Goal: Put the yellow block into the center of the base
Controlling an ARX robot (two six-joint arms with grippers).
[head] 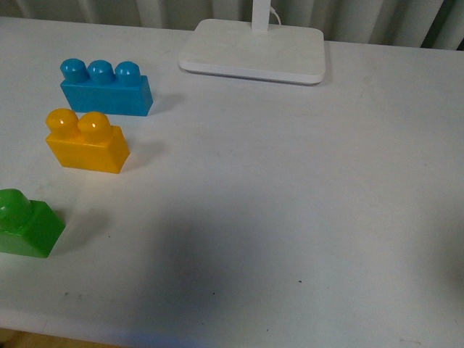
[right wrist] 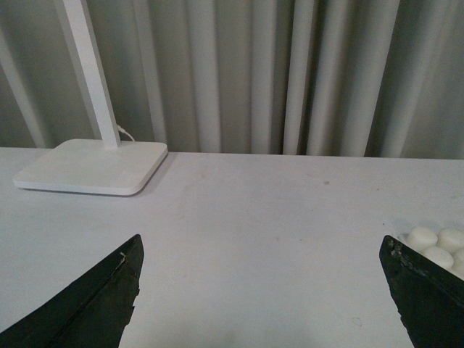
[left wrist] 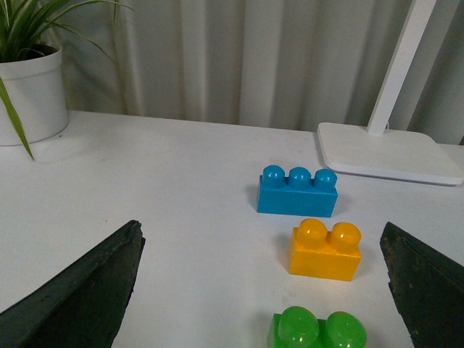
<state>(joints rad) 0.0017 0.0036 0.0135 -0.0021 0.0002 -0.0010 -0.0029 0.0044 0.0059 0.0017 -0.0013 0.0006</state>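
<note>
The glossy orange-yellow two-stud plastic block stood upright on the white tabletop, untouched, between a blue three-stud brick and a green brick, near both but touching neither. The left gripper was spread wide and empty, facing the block from a distance. The right gripper was also wide and empty, with a corner of the white studded base plate showing beside it; the front view did not show the base. The task looked barely begun, at the reach for the block. The next move likely called for the left gripper to descend over the block without bumping its neighbours.
</note>
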